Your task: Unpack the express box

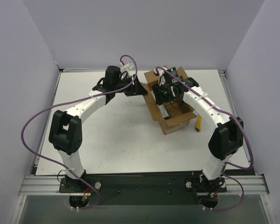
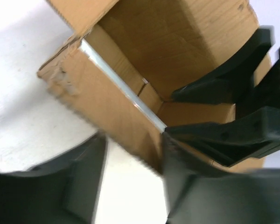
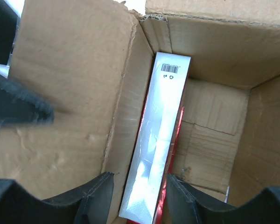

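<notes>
Barcode (image 3: 171, 68) on the silvery, red-edged pack (image 3: 156, 140), print too small to read. The pack leans on a wall inside the opened box (image 1: 177, 122), right of mid-table. Right gripper (image 3: 137, 183) spread partway astride it, clamping nothing. Left gripper (image 2: 133, 145) spread too, straddling the box wall. Yellow item (image 1: 199, 123) beside the box.

The express box (image 3: 70, 93) is presenting as brown corrugated cardboard, matt and fibrous, with its flap edges showing torn and ragged and its inner walls showing creases. A strip of the pack (image 2: 126, 91) along one flap edge is catching the light, smooth and glossy. The pack (image 3: 158, 140) inside is showing glossy white film, wrinkled, with shiny red foil along its edge. Fingers of the left tool (image 2: 133, 186) and right tool (image 3: 135, 198) are reading as matt black plastic. The counter (image 1: 121, 135) is appearing smooth and matt white. The rail (image 1: 42, 186) at the near edge is showing bare silver metal with a dull sheen.
</notes>
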`<state>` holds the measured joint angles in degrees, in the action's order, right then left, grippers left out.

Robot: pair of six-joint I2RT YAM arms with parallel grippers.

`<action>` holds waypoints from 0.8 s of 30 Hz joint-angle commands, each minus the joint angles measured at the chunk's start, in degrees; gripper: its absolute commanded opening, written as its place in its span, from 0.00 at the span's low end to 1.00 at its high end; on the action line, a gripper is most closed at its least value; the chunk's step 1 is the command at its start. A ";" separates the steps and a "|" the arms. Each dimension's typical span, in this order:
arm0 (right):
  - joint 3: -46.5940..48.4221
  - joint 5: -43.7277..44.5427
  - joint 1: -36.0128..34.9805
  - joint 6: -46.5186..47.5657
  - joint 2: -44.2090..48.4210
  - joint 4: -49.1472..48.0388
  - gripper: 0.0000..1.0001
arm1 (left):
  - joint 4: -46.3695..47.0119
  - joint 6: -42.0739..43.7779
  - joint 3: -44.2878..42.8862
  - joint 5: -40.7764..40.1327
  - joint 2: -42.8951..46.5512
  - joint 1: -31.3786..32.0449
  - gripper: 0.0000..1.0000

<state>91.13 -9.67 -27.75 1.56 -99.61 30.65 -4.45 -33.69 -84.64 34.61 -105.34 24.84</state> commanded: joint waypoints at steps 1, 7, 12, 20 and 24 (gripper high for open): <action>0.01 2.02 0.06 0.63 1.01 0.11 0.51 | -2.15 1.88 1.93 0.00 0.75 0.12 0.43; 2.55 -0.43 4.80 -1.56 -4.79 0.19 0.54 | 1.29 1.35 2.82 3.45 0.93 0.21 0.01; 4.23 -2.45 6.13 -1.56 -9.01 0.28 0.53 | 1.46 1.35 3.08 3.53 0.66 0.21 0.00; 5.55 -12.46 6.74 -5.77 -15.17 0.81 0.53 | 1.81 1.00 3.08 3.53 -0.13 0.38 0.00; 4.67 -18.01 8.32 -7.63 -16.14 0.90 0.39 | 1.72 1.17 2.82 3.71 -0.30 0.38 0.00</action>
<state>95.72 -20.49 -20.53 -3.22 -113.69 29.47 -3.25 -34.89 -82.06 36.53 -105.36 24.71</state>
